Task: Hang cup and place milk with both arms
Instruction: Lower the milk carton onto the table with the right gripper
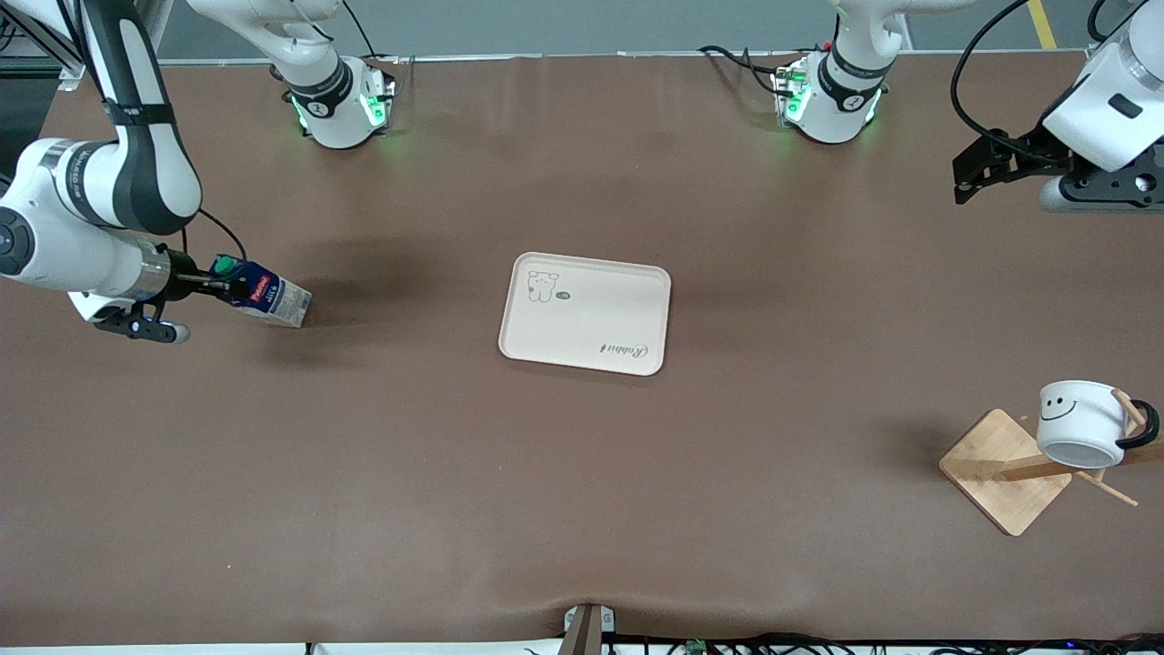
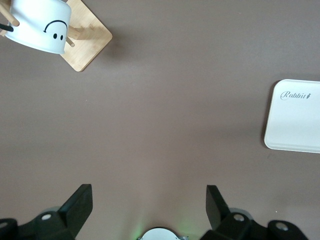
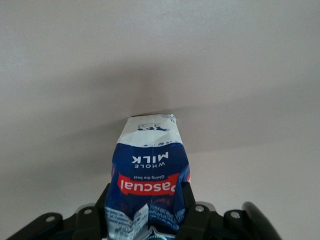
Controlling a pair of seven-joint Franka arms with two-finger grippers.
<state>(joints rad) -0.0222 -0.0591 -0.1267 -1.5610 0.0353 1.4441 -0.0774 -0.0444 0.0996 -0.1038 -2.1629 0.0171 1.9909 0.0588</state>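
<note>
The milk (image 1: pixel 265 296) is a dark-blue carton with a red label and a green cap. It is tilted at the right arm's end of the table, pale base low over the tabletop. My right gripper (image 1: pixel 223 284) is shut on its cap end. In the right wrist view the milk (image 3: pixel 150 170) sits squeezed in the right gripper (image 3: pixel 147 197). The white cup (image 1: pixel 1080 423) with a smiley face hangs sideways by its black handle on a wooden rack (image 1: pixel 1005 473). My left gripper (image 1: pixel 966 177) hangs open and empty over the left arm's end of the table. The left wrist view shows the left gripper (image 2: pixel 148 192) above bare table and the cup (image 2: pixel 42 25) farther off.
A cream tray (image 1: pixel 587 312) with a rabbit drawing lies in the middle of the table, also visible as the tray (image 2: pixel 295 117) in the left wrist view. The rack's square bamboo base (image 2: pixel 90 42) sits near the front edge. Both arm bases (image 1: pixel 341 105) stand along the back edge.
</note>
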